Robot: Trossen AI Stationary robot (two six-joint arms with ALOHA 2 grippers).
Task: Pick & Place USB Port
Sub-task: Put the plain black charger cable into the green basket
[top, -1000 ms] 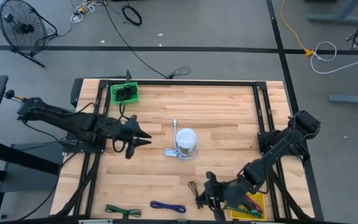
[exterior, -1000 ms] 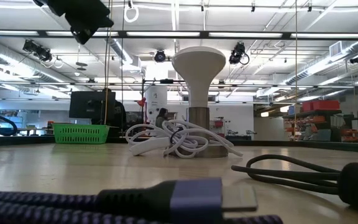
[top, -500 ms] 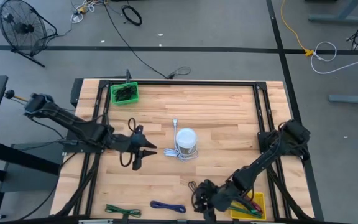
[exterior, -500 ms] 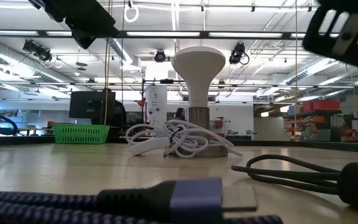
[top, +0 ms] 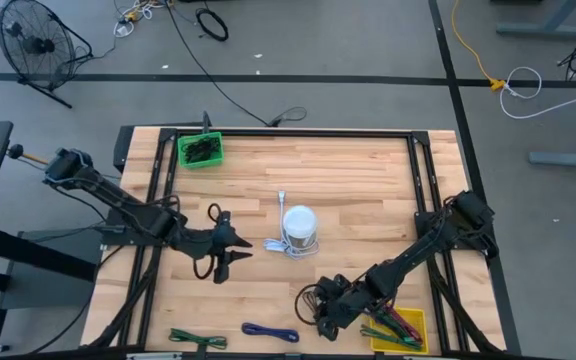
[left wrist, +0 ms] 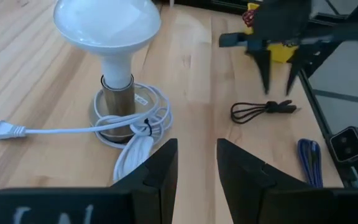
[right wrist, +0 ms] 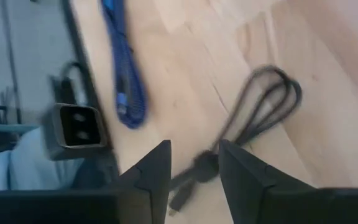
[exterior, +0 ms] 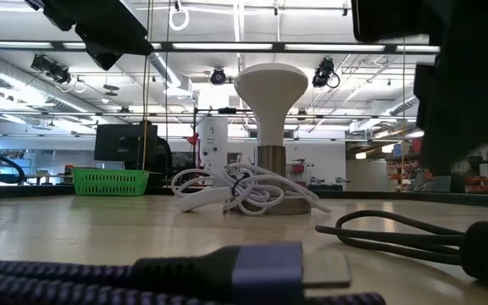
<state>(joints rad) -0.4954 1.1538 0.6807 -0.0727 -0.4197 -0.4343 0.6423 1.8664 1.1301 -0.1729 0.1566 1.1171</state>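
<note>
Right tool, released, now over the black cable, farther left than before.

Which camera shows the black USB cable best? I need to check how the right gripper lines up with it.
The right wrist view: the black cable lies just past the right gripper, its jaws open. The left wrist view shows its whole loop, farther off. The high view shows a small dark tangle; the low view only a near stretch.
</note>
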